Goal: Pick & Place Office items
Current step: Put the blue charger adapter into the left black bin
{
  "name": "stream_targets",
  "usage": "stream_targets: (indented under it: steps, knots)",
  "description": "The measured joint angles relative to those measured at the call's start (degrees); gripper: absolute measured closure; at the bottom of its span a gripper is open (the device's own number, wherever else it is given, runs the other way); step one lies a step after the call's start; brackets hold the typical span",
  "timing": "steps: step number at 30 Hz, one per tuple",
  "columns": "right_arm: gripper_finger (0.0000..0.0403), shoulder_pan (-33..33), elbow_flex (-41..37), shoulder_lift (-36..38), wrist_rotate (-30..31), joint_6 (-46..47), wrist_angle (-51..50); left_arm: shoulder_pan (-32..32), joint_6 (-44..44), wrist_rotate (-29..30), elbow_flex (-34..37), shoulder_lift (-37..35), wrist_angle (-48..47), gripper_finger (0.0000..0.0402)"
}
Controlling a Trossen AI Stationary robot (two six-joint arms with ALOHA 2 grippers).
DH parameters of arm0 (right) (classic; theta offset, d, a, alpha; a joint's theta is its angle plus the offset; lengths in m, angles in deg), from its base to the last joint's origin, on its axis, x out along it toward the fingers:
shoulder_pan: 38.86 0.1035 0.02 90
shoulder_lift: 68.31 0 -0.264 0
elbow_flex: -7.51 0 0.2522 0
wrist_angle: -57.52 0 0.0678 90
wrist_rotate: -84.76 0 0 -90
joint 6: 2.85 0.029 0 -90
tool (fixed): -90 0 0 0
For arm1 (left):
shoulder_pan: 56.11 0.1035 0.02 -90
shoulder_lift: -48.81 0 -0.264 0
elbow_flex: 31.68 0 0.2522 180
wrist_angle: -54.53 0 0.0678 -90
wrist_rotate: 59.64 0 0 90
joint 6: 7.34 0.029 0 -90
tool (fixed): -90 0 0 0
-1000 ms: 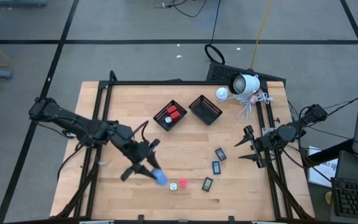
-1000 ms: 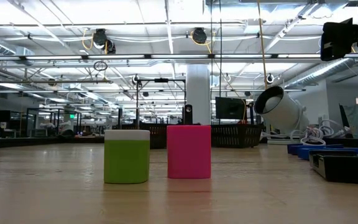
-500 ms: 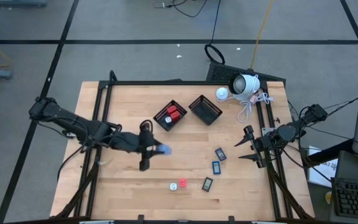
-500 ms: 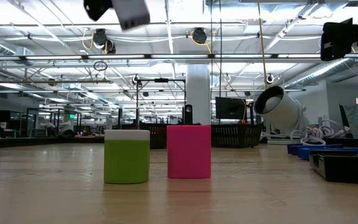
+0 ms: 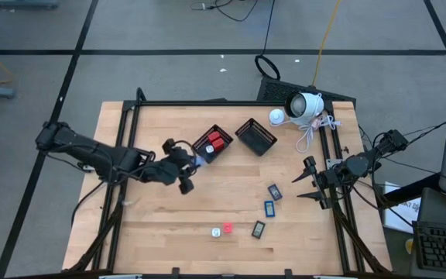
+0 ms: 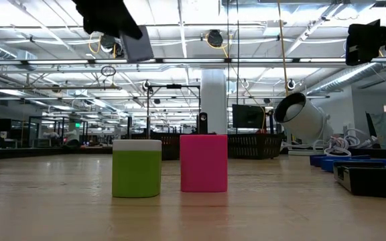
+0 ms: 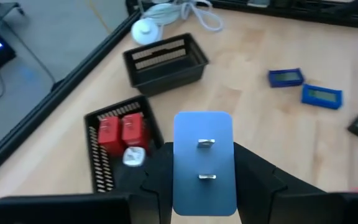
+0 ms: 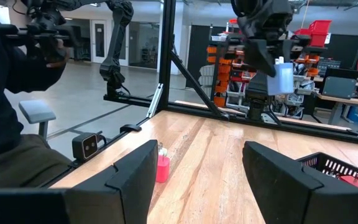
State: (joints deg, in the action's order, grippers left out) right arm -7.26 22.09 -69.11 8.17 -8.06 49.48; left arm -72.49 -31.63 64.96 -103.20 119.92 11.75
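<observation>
My left gripper (image 5: 186,167) is shut on a pale blue block (image 5: 200,161) and hangs above the table just left of the mesh basket (image 5: 213,144) holding red blocks. In the left wrist view the block (image 7: 204,162) shows two metal prongs, and that basket (image 7: 98,163) holds two red blocks and a white bit. A second mesh basket (image 5: 255,136) stands to its right. Two blue-faced rectangles (image 5: 274,191), a dark one (image 5: 259,229), a red block (image 5: 228,229) and a white bit (image 5: 216,232) lie flat on the table. My right gripper (image 5: 310,184) waits open at the table's right edge. My left gripper pinches the pale blue block between its two fingers, one on each long side face (image 7: 178,168). The fingers (image 7: 157,177) reach in from the table's left, slanting toward the far side. The block is lifted clear of the table, its pronged face toward the wrist camera.
A white round camera with a coiled cable (image 5: 304,108) sits at the far right corner. A black frame rail (image 5: 231,102) runs along the table's edges. Bare wood lies between the baskets and the small pieces near the near edge. A person (image 8: 5,93) sits beyond the table's near side.
My left gripper, shut on the pale blue block, has moved lower and away from beside the white bit and red block by the near edge. It has travelled toward the far edge and turned, and it is now next to the basket with the red blocks. The block is lifted clear.
</observation>
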Motion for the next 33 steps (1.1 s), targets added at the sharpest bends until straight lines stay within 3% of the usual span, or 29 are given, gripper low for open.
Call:
stream_targets:
  steps: [9, 13, 25, 29, 33]
  knots:
    - [0.0179, 0.00, -0.02, 0.00, -0.01, 0.00, -0.01, 7.30, 1.58, 0.92, 0.00, 0.00, -3.16, 0.0261]
    - [0.0179, 0.00, 0.00, 0.00, -0.01, 0.00, 0.00, 11.01, 3.53, -0.27, 0.00, 0.00, -2.97, 0.0277]
    - [0.0179, 0.00, -0.02, 0.00, -0.02, 0.00, 0.00, 19.57, 9.18, -6.51, 0.00, 0.36, -0.38, 0.0264]
    - [0.0179, 0.00, -0.01, 0.00, 0.00, -0.02, 0.00, 22.07, 10.76, -7.31, 0.00, 1.98, 0.54, 0.0277]
    - [0.0179, 0.00, 0.00, 0.00, -0.02, -0.02, -0.02, 25.13, 12.31, -12.47, 0.00, 4.95, 2.80, 0.0280]
